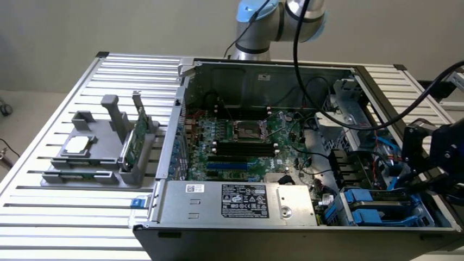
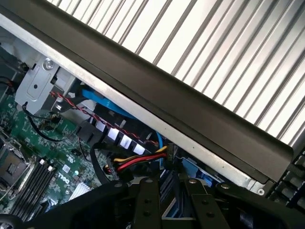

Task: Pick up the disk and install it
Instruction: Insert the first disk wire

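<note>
In the exterior view my gripper [image 1: 426, 176] hangs over the right wall of the open computer case [image 1: 174, 136], just above the drive cage in its near right corner. The blue plastic of the disk's carrier [image 1: 384, 209] shows in that cage, right under the fingers. In the wrist view my two black fingers [image 2: 147, 200] stand close together, and between them lies a narrow grey and blue edge of the disk [image 2: 169, 188]. The gripper [image 2: 169, 183] is shut on it. Most of the disk is hidden by the fingers and the case wall.
A grey stand [image 1: 94, 149] on the slatted table holds a square silver chip [image 1: 78, 144] and an upright green card [image 1: 138, 133]. Inside the case are the motherboard [image 1: 239, 141], the silver power supply [image 1: 239, 202] and loose cables [image 2: 133, 160]. The dark case rim [image 2: 190, 109] runs close by the fingers.
</note>
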`<state>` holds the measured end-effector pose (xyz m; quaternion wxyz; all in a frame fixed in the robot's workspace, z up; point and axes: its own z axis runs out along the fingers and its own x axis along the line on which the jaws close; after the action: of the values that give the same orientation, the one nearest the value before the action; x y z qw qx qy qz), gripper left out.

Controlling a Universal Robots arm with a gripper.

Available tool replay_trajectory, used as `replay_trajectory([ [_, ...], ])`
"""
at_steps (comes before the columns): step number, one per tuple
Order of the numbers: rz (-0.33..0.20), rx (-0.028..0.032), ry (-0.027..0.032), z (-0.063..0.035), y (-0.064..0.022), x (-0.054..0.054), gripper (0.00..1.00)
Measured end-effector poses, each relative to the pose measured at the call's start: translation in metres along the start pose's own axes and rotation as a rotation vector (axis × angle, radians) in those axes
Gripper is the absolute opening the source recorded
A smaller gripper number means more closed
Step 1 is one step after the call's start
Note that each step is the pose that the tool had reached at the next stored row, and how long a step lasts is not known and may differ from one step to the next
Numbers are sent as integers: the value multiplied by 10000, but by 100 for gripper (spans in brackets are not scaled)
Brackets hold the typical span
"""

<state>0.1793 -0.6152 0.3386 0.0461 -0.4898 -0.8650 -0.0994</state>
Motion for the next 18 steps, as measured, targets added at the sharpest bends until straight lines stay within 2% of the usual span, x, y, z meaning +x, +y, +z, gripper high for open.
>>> replay_trajectory([
  [2, 58, -37, 39, 8, -2, -4, 26],
  [4, 108, -48, 58, 11, -4, -9, 26],
  [7, 155, -31, 76, 10, 1, -18, 26],
  [10, 178, 31, 113, 9, 18, -38, 26],
  [18, 193, 16, 161, 30, 17, -45, 26],
])
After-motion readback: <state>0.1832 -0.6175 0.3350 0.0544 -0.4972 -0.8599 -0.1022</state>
